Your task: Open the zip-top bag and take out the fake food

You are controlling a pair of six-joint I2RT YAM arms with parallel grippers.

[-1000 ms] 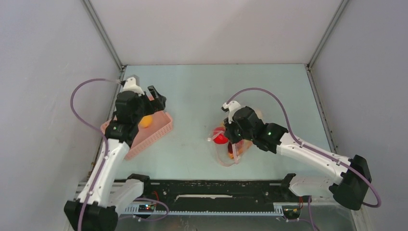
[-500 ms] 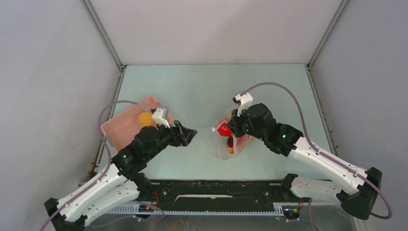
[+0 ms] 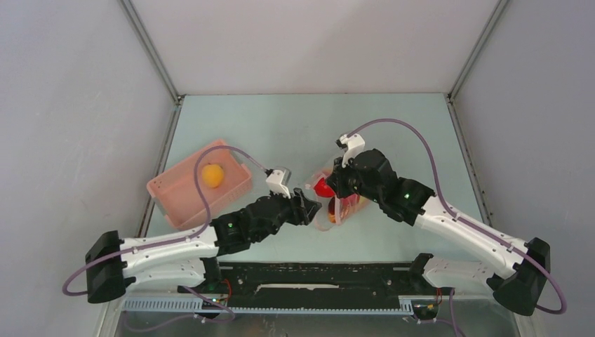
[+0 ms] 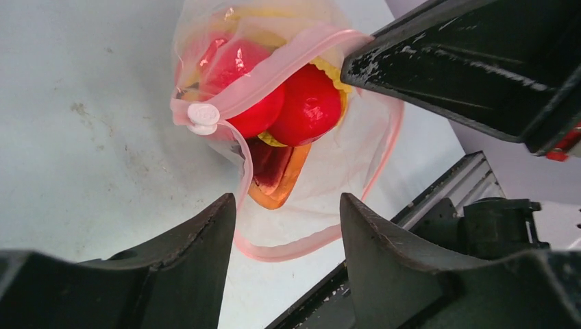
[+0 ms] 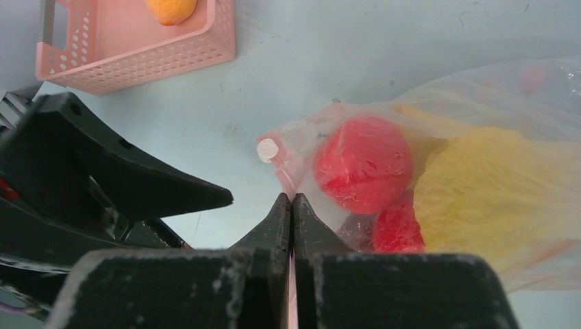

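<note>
Top external: left arm (image 3: 175, 242) stretched low, fingers (image 4: 178, 267) spread; right fingers (image 5: 277, 226) pinch the zip-top bag (image 4: 342, 171).

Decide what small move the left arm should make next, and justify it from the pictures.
Probably ease the left tool forward into the mouth of the zip-top bag and close on a red fruit. The right tool pinches the zip edge, holding the mouth open toward the left tool, whose jaws stand apart just short of it.

- 1 zip-top bag (image 4: 356, 164)
- 2 red round fruits (image 5: 363, 164)
- 1 orange-yellow round fruit (image 3: 212, 175)
- 1 big yellow pc (image 5: 479, 185)
- 1 orange stick (image 4: 277, 177)
- fake food (image 4: 308, 106) = 5 pcs tot.
- 1 pink basket (image 3: 168, 191)
- 2 robot arms (image 3: 175, 246)
</note>
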